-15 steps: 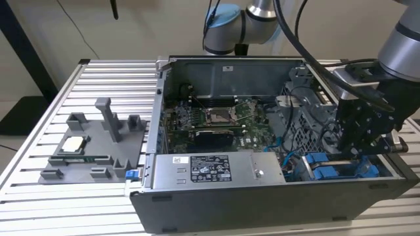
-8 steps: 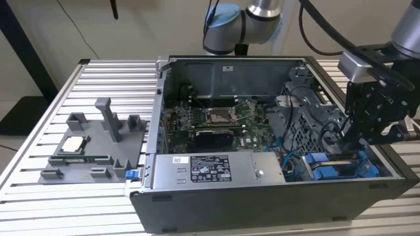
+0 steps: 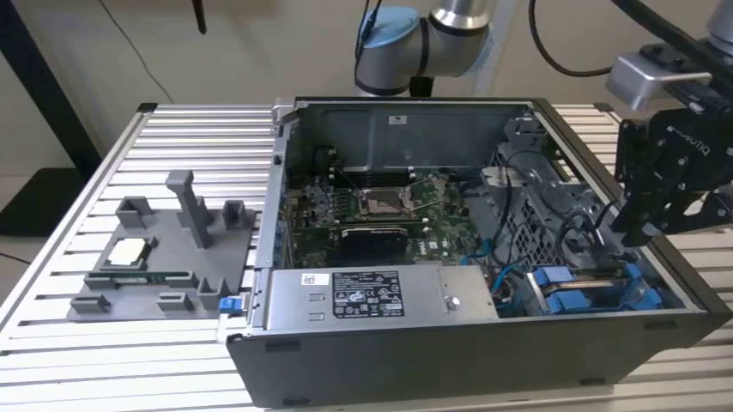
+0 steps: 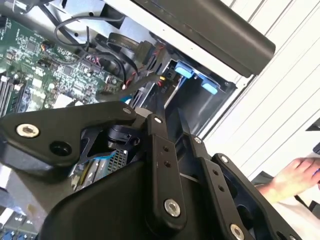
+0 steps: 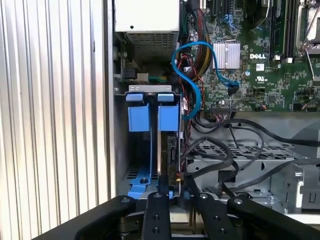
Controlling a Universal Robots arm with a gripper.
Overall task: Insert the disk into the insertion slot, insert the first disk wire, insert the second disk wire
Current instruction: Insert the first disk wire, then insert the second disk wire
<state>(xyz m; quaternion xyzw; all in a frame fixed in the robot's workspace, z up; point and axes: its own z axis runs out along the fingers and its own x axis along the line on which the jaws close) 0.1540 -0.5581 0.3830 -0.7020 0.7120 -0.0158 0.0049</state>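
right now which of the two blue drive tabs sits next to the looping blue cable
The blue tab on the motherboard side; the other tab sits against the case wall.

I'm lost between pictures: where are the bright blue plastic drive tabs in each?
Exterior view: bright blue plastic drive tabs in the case corner, exterior view's right.
Second wrist view: tabs against the case wall.
First wrist view: tabs side by side.
Shared landmark: green circuit board.

You get the disk (image 5: 162, 155) edge-on in the first wrist view, face hidden; gripper (image 5: 177, 194) base cut off there. Hand (image 4: 295, 175) cropped in the second wrist view.
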